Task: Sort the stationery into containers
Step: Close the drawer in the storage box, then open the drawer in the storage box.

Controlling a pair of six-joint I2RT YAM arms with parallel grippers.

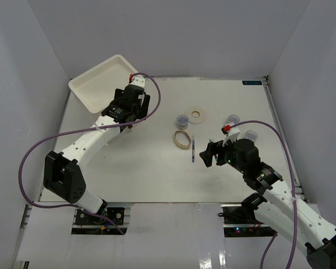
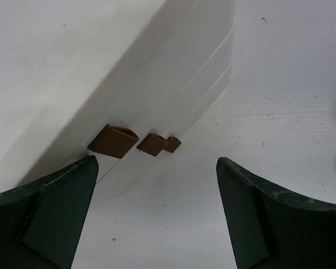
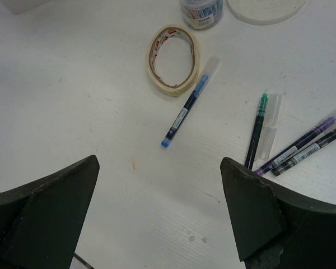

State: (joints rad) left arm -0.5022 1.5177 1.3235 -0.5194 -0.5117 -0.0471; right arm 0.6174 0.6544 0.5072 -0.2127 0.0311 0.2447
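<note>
The white drawer unit (image 1: 98,84) stands at the far left; its three brown handles (image 2: 115,140) show stacked in the left wrist view. My left gripper (image 1: 125,112) (image 2: 155,162) hangs open just in front of the handles, over bare table. My right gripper (image 1: 209,152) (image 3: 159,162) is open and empty above the table. Ahead of it lie a blue pen (image 3: 189,103) (image 1: 194,150), a beige tape ring (image 3: 173,59) (image 1: 182,139), a green pen (image 3: 256,131), a clear pale stick (image 3: 270,126) and a purple and a black pen.
A white tape ring (image 1: 197,114) lies beyond the beige one. One clear jar (image 1: 182,119) sits beside it, and two more jars (image 1: 233,119) (image 1: 250,135) stand behind my right arm. White walls close in the table on three sides.
</note>
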